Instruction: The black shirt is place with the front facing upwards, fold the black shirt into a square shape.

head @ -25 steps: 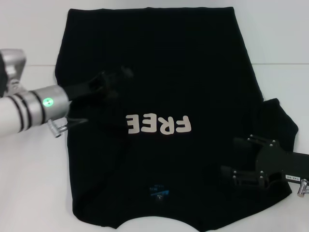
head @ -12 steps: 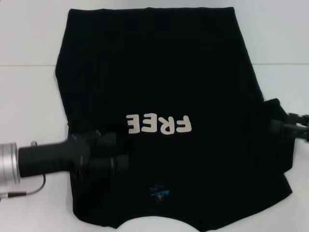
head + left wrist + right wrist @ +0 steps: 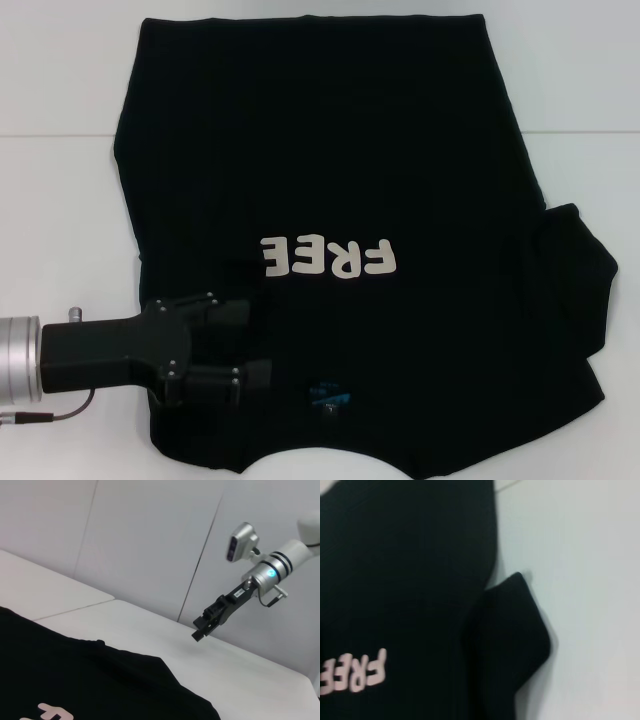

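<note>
The black shirt lies flat on the white table, front up, with its collar toward me and a small blue neck label. Cream letters "FREE" cross its middle. One sleeve sticks out on the right and also shows in the right wrist view. The shirt's left edge runs straight. My left gripper is open, raised over the shirt's near left part, beside the collar. My right gripper shows only in the left wrist view, raised in the air off the shirt's right side.
The white table runs bare to the left and right of the shirt, with a seam line across its far part. A grey panelled wall stands behind the table on the right.
The left gripper has come back from the shirt's left middle to the near left, by the collar. The right gripper has pulled off the near right of the shirt and left the head view.
</note>
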Tool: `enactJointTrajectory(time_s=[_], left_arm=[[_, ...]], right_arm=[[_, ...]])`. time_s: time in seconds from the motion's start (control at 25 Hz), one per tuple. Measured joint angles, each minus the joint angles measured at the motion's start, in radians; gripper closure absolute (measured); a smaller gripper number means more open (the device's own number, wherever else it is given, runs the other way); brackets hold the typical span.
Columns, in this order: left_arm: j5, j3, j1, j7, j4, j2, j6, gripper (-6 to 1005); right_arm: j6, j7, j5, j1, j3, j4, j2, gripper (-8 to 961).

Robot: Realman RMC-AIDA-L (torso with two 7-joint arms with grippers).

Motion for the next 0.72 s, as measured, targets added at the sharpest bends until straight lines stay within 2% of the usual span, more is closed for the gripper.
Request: enactJointTrajectory(time_s=[0.16, 0.36, 0.72], left_arm=[[0.0, -0.001, -0.002, 0.001, 0.0, 0.0, -0.005, 81], [0.0, -0.004, -0.004, 0.002, -0.005, -0.002, -0.007, 81], [-0.002, -0.006, -0.004, 0.002, -0.007, -0.004, -0.009, 82]], right_arm=[[0.057, 0.018, -0.087, 0.062, -0.003, 0.062, 0.002, 64], [0.169, 0.013, -0.104, 0.126, -0.05, 0.187, 0.009, 65], [0.239, 0.013, -0.103, 0.174, -0.08, 0.239, 0.045, 66]])
